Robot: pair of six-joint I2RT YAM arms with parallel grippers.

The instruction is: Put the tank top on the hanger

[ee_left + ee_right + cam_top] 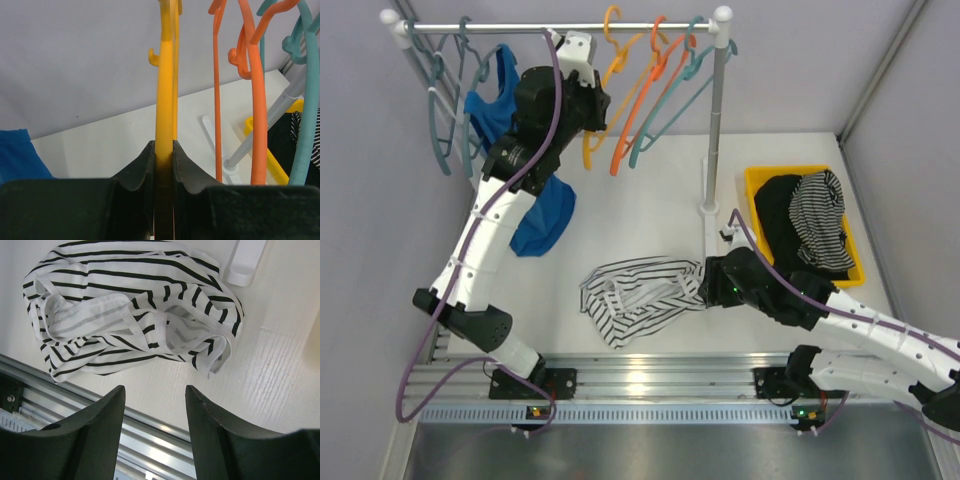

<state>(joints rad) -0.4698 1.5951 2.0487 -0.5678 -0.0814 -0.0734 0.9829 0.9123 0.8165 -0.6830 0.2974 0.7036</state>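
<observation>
The amber hanger (611, 62) hangs by its hook on the rack rail, and my left gripper (595, 105) is raised up to it. In the left wrist view both fingers press on the hanger (165, 90), so that gripper (164, 145) is shut on it. The white tank top (640, 290) with black stripes lies crumpled on the table near the front edge. My right gripper (705, 285) hovers at its right end. In the right wrist view the right gripper (155, 390) is open, with nothing between its fingers and the tank top (130, 315) just beyond the tips.
A red-orange hanger (642, 105) and a teal hanger (672, 105) hang to the right of the amber one, with more teal hangers (440, 115) at the rail's left. A blue top (545, 215) hangs behind my left arm. The rack post (717, 120) stands mid-table. A yellow bin (757, 185) holds dark garments (815, 215).
</observation>
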